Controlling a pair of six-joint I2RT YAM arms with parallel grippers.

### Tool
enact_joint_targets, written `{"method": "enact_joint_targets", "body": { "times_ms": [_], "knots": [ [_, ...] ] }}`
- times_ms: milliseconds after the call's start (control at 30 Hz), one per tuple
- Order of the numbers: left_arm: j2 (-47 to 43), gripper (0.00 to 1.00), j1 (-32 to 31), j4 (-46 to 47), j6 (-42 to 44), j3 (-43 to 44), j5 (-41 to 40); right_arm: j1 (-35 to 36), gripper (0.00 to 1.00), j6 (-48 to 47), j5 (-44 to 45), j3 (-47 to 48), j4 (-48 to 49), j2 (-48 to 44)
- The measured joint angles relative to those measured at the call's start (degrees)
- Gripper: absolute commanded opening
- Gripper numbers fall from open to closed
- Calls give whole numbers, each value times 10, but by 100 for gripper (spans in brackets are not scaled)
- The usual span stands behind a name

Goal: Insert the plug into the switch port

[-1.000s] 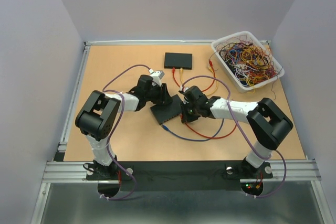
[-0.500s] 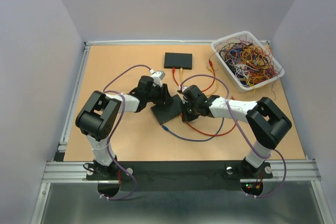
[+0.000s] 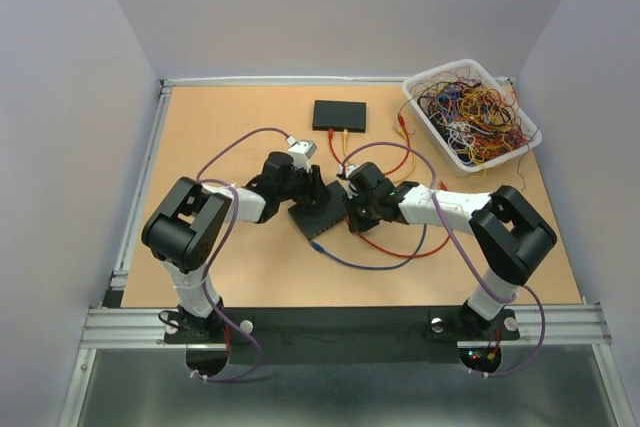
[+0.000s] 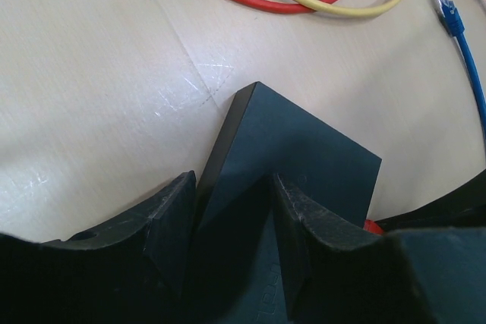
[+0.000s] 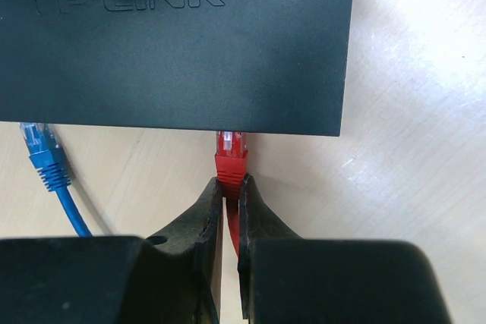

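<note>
Since a second ago the left arm has swung a little and the switch (image 3: 322, 213) has turned slightly with it, the right arm edging closer; now the left pincer (image 4: 234, 187) is closed across the switch's rear corner, seemingly to brace it against the push; the right pincer (image 5: 230, 184) is pinched narrowly on the red plug (image 5: 230, 153) just behind its head, lined up square to the port edge; the plug's clear tip meets that edge, though how deep it sits I cannot tell; a loose blue plug (image 5: 39, 153) lies just beside it; the tan worktop (image 3: 230, 127) is scuffed, pale walls enclosing it, with a second switch (image 3: 339, 114) and a bin of cables (image 3: 500, 155) at the far side.
</note>
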Motion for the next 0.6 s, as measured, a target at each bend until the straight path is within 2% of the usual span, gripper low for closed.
{"method": "enact_joint_targets", "body": {
  "times_ms": [600],
  "knots": [
    [0,52,-44,26,0,-9,-43,1,1,-110,74,41,-88,9]
  ]
}}
